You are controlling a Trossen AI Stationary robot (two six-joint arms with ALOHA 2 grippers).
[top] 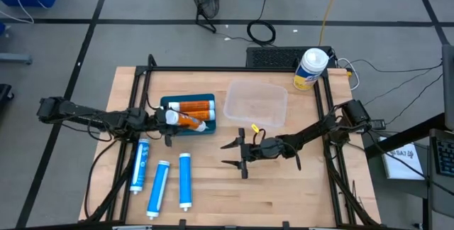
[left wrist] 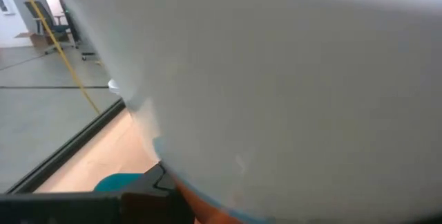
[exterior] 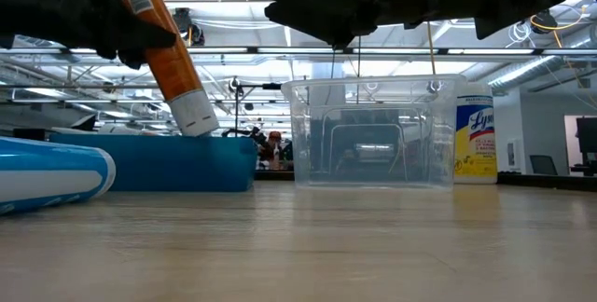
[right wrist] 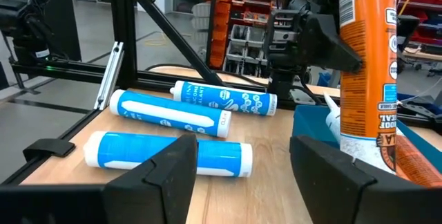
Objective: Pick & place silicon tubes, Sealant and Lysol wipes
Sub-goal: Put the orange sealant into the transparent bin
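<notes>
My left gripper (top: 170,120) is shut on an orange sealant tube (exterior: 168,55) and holds it over the blue tray (top: 206,127). Two more orange tubes lie in the tray. Three blue silicone tubes (top: 159,186) lie flat on the table near the left front; they also show in the right wrist view (right wrist: 173,113). The yellow Lysol wipes canister (top: 310,69) stands upright at the far right corner. My right gripper (top: 225,154) hangs open and empty above the table's middle, pointing left. My left gripper pinches the orange tube's upper part (right wrist: 345,41) between its two fingers, which come level from the table's left and lie across the tube. The tube is lifted clear and tilted. Its white lower end (exterior: 196,116) hangs just above the tray's rim.
A clear plastic container (top: 255,104) stands behind the table's middle, right of the blue tray. A black frame runs along the table's far, left and right edges (top: 234,69). Bare wood lies at the front right (top: 284,194).
</notes>
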